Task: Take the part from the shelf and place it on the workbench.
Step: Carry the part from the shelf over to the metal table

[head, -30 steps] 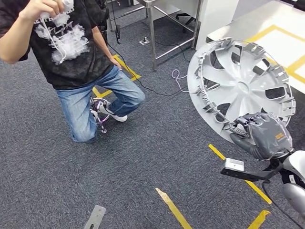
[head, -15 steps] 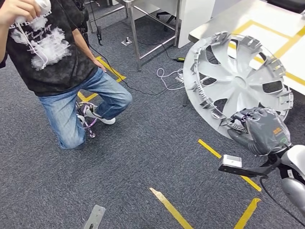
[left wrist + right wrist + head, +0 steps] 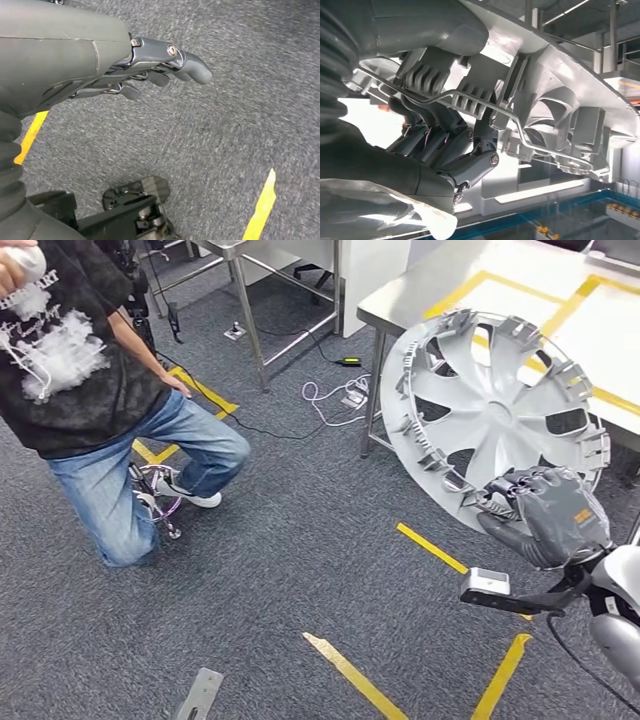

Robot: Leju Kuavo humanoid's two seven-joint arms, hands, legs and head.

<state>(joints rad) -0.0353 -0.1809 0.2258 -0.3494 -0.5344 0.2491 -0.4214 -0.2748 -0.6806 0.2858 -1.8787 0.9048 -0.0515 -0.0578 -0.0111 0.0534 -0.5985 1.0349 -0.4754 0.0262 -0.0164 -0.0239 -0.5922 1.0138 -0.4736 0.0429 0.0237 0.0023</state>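
1. Head view: the right hand (image 3: 555, 520) grips the lower rim of the part (image 3: 490, 415), a silver wheel cover, and carries it on a tilt above the carpet. The part's upper edge overlaps the near edge of the table (image 3: 423, 285). A person (image 3: 106, 410) sits on a stool, well apart from the part.
   - Step in hand, as judged: transport to the table. To do it well, hold the grip firm and raise the lower rim above the table edge before advancing. Level the part over the marked surface before lowering.
   - Risk, as judged: the single rim grip allows the wide part to swing, so move slowly.
2. Left wrist view: the left hand (image 3: 158, 67) holds nothing. Its fingers (image 3: 196, 70) extend nearly straight, slightly apart, above the carpet.
3. Right wrist view: the right hand (image 3: 444, 145) has its fingers (image 3: 471, 165) curled closed around the ribbed clips on the part's (image 3: 561, 115) inner side, beside the wire ring (image 3: 478, 102). The grip sits at the rim.
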